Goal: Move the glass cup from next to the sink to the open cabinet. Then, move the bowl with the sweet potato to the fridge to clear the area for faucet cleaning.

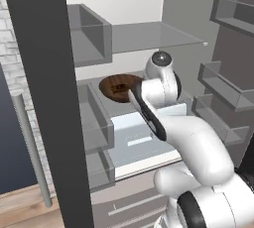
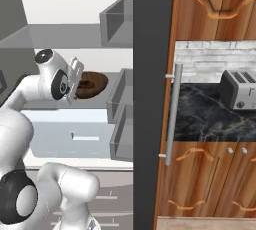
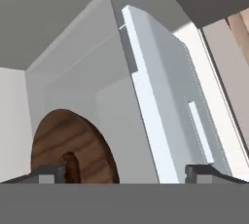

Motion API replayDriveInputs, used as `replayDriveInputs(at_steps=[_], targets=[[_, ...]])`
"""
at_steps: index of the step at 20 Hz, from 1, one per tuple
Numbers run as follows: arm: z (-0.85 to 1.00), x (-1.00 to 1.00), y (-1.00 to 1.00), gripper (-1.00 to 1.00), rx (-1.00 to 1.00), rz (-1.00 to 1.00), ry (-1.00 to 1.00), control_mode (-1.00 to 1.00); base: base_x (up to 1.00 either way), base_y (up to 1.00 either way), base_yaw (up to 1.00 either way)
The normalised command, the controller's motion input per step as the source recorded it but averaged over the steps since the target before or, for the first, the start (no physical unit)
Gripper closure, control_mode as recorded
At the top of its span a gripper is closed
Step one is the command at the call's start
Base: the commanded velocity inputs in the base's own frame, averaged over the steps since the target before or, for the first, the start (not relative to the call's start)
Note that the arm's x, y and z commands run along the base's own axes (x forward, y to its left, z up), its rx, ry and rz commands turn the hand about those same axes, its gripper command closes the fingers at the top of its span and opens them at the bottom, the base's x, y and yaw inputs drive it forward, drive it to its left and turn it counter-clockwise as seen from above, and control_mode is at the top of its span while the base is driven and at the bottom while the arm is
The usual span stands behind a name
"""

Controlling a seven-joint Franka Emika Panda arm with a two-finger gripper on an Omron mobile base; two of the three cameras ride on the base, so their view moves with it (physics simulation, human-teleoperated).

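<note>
Tool (image 3: 125,172) wide open, nothing between the tips; the two dark fingertips (image 3: 48,173) stand far apart in the hand view, one at the bowl's rim, the other over the pale drawer front.

Fridge (image 1: 47,98): door open, black edge in front, light grey interior, grey door shelves on the side. Arm reaches into the middle compartment.

Shelf (image 1: 94,84) inside the fridge: grey, carries the bowl near its back, towards the centre. Glass shelf above it, pale drawer (image 1: 131,135) below its front edge.

Bowl (image 1: 119,87): dark wood grain, wide, shallow, sitting flat on the shelf, just past the wrist. In the right base view the bowl (image 2: 92,84) lies right next to the hand, partly hidden by it. In the hand view the bowl (image 3: 82,145) is low left, close to the tips; cannot tell if it touches one.

Sweet potato (image 1: 119,89): small dark lump in the bowl's middle, also seen in the hand view (image 3: 72,165) near the left tip.

Beside the fridge: wood cabinets, dark worktop (image 2: 210,116), toaster (image 2: 241,90) at its back edge.
</note>
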Motion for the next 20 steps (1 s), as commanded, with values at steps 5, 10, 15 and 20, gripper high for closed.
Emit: replayDriveInputs(at_steps=[5,10,15,20], targets=[[-0.33,-1.00,-0.12,-1.00,0.05,-0.17,-0.08,-1.00,0.00,0.00,0.00],[-0.04,-1.00,-0.07,-1.00,0.16,-0.21,-0.03,-1.00,0.00,0.00,0.00],[0.26,-1.00,-0.02,-1.00,0.28,-0.24,0.02,-1.00,0.00,0.00,0.00],[0.12,-1.00,-0.01,-1.00,0.42,-0.17,0.10,-1.00,0.00,0.00,0.00]])
